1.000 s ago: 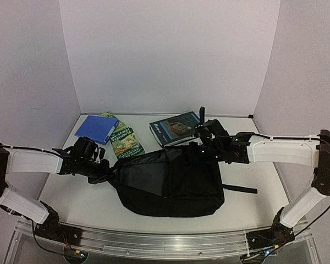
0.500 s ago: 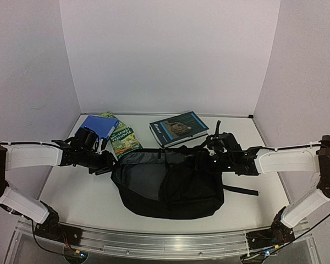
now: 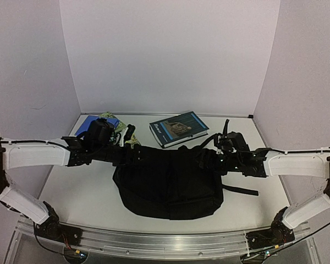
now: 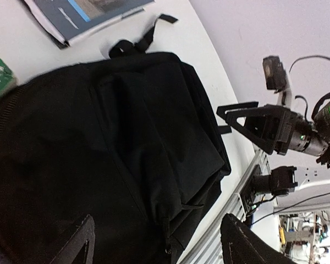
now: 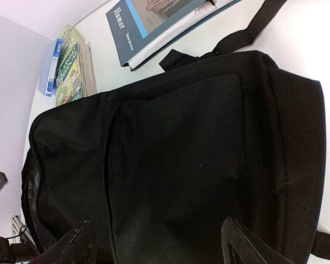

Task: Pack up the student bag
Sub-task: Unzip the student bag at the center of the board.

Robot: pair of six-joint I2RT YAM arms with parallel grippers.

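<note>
Left gripper [image 4: 157,239] and right gripper [image 5: 158,241] gape wide over student bag [image 3: 168,187], empty.

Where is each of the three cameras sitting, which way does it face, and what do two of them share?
Top external: above and behind, looking down at the student bag; both arms show.
Left wrist: faces rightward over the bag; left gripper open at bottom, right arm beyond.
Right wrist: faces leftward over the bag; right gripper open at bottom.
Both wrist views share the Humor book.
</note>
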